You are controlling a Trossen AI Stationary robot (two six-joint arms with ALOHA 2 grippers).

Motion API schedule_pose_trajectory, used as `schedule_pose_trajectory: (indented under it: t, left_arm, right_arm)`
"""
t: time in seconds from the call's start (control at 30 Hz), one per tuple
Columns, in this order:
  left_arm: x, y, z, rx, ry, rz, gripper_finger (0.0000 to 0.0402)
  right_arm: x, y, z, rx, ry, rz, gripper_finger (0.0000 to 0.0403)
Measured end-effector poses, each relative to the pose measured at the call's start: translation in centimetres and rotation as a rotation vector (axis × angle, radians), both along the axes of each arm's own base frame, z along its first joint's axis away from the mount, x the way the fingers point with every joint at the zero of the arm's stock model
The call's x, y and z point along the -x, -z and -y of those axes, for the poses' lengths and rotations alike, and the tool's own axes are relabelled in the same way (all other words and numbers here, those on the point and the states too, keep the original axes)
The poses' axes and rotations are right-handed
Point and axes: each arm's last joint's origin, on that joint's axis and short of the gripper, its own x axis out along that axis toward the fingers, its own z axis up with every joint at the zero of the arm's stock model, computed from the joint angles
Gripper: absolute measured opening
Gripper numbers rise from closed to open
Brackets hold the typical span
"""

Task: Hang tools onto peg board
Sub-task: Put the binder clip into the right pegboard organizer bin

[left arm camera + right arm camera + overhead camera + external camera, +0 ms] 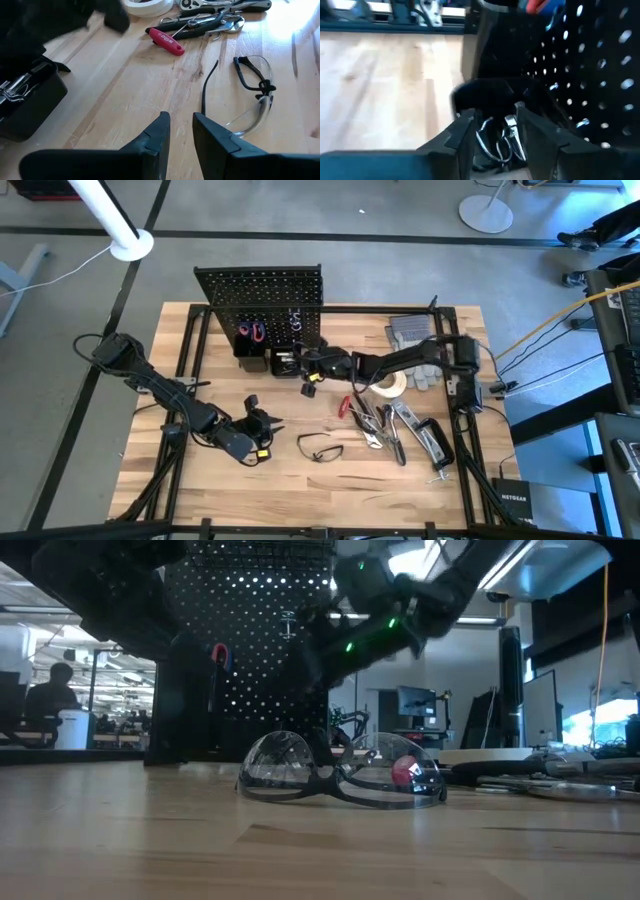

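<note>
The black peg board [258, 298] stands upright at the table's far side, with small black bins [254, 358] on its front and red-handled scissors standing in one of them. My right gripper [495, 125] is open at the bin next to the board's right half [300, 366]. Its fingers stand on either side of a silver tool [496, 139] that lies in that bin. My left gripper [181, 131] hovers mostly closed over the table's near left part [262, 425], with nothing between its fingers. The safety glasses [320, 448] rest on the wood just to the right of it. My right gripper reaches in slanting down from the table's right side, its fingers [464, 131] beside the silver tool's upper end [506, 125] in the bin. Whether they touch the tool, I cannot tell.
A white tape roll [390, 385], a red-handled tool [167, 41] and several pliers and wrenches [385, 425] lie on the table's right half. Grey gloves [412, 335] lie at the far right. Bare wood stretches along the near edge.
</note>
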Motion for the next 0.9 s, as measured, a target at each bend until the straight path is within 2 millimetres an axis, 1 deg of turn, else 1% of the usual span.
schedule_pose_trajectory:
  t: [0.07, 0.17, 0.3, 0.4, 0.53, 0.63, 0.77, 0.9]
  left_arm:
    - [0.0, 0.0, 0.0, 0.0, 0.0, 0.0, 0.0072]
    - [0.0, 0.0, 0.0, 0.0, 0.0, 0.0, 0.0072]
    - [0.0, 0.0, 0.0, 0.0, 0.0, -0.001, 0.0072]
    - [0.0, 0.0, 0.0, 0.0, 0.0, 0.0, 0.0072]
    - [0.0, 0.0, 0.0, -0.001, 0.0, -0.001, 0.0072]
    - [0.0, 0.0, 0.0, -0.001, 0.0, -0.001, 0.0072]
    - [0.0, 0.0, 0.0, 0.001, -0.001, 0.0, 0.0072]
    - [0.0, 0.0, 0.0, 0.007, -0.003, 0.005, 0.0072]
  right_arm:
    - [0.8, -1.8, -0.8, -0.023, -0.027, -0.029, 0.0146]
    - [2.4, -3.7, -2.5, -0.05, -0.077, -0.133, 0.0147]
    - [5.5, -5.7, -5.0, -0.087, -0.12, -0.317, 0.0147]
    - [8.1, -6.3, -6.9, -0.129, -0.132, -0.482, 0.0147]
    - [10.8, -5.9, -8.6, -0.174, -0.111, -0.7, 0.0147]
    - [12.3, -4.8, -9.4, -0.163, -0.069, -0.846, 0.0147]
    - [13.7, -2.6, -9.7, -0.159, -0.054, -0.953, 0.0147]
    - [14.8, -1.1, -9.6, -0.157, -0.038, -1.011, 0.0147]
